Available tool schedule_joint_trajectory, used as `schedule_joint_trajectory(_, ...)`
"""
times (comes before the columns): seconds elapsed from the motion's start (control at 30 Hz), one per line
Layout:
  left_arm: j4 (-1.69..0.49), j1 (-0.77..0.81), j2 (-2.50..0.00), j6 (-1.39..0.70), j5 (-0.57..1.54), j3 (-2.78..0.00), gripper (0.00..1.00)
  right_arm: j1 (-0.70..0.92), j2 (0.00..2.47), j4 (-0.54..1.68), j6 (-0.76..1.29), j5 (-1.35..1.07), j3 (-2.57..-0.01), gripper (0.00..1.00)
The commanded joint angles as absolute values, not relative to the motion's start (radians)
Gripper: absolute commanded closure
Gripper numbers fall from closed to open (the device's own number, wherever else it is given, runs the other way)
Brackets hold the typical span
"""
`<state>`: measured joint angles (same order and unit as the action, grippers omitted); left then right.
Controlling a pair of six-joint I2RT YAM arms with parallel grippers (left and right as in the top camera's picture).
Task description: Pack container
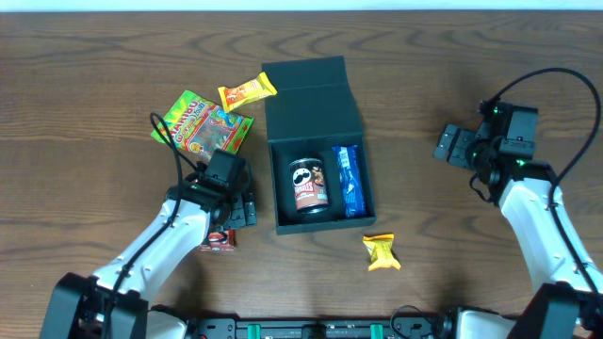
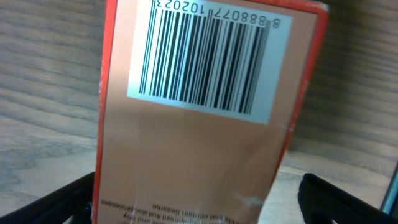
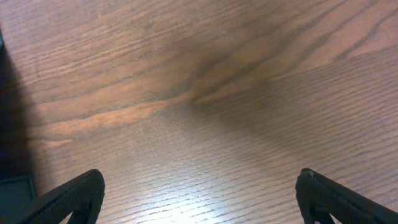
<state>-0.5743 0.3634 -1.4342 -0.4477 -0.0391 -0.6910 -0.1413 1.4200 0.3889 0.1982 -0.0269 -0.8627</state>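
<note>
the counter (image 1: 443, 56) is dark brown wood with a long streaky grain, and a pale strip shows beyond its far edge. toward the far left lies a green gummy bag (image 1: 203, 124), with a yellow-orange packet (image 1: 247, 92) just beside it. nearer the front edge, the left claw (image 1: 231, 221) stands wide apart over a small orange carton (image 2: 199, 124), barcode face up, lying between its fingers (image 2: 56, 199). i cannot tell whether they touch it. near the middle of the counter sits the container (image 1: 311, 99), its lid laid back toward the far edge. a crisps can (image 1: 309, 185) and a blue packet (image 1: 350, 181) lie side by side inside it. a yellow packet (image 1: 381, 252) lies just in front of it. toward the right edge, the right claw (image 1: 457, 146) hangs spread wide over bare wood, holding nothing.
</note>
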Motion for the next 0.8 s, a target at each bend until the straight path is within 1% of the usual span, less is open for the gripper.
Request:
schedule_joint_trajectory(0.0, -0.573, 0.359, -1.451, -0.449, -0.063, -0.681, 0.08, -0.147, 1.414, 0.389, 0.208, -0.027, -0.870, 0.01)
schedule_joint_trajectory(0.13, -0.571, 0.359, -1.451, -0.450, -0.079, -0.681, 0.15, -0.147, 1.414, 0.389, 0.208, -0.027, -0.870, 0.01)
schedule_joint_trajectory(0.4, -0.571, 0.359, -1.451, -0.450, -0.094, -0.681, 0.23, -0.147, 1.414, 0.389, 0.208, -0.027, -0.870, 0.01)
schedule_joint_trajectory(0.5, -0.571, 0.359, -1.451, -0.450, -0.094, -0.681, 0.28, -0.147, 1.414, 0.389, 0.208, -0.027, -0.870, 0.01)
schedule_joint_trajectory(0.67, -0.568, 0.359, -1.451, -0.450, -0.094, -0.681, 0.30, -0.147, 1.414, 0.389, 0.208, -0.027, -0.870, 0.01)
schedule_joint_trajectory(0.77, -0.563, 0.359, -1.451, -0.450, -0.093, -0.682, 0.33, -0.147, 1.414, 0.389, 0.208, -0.027, -0.870, 0.01)
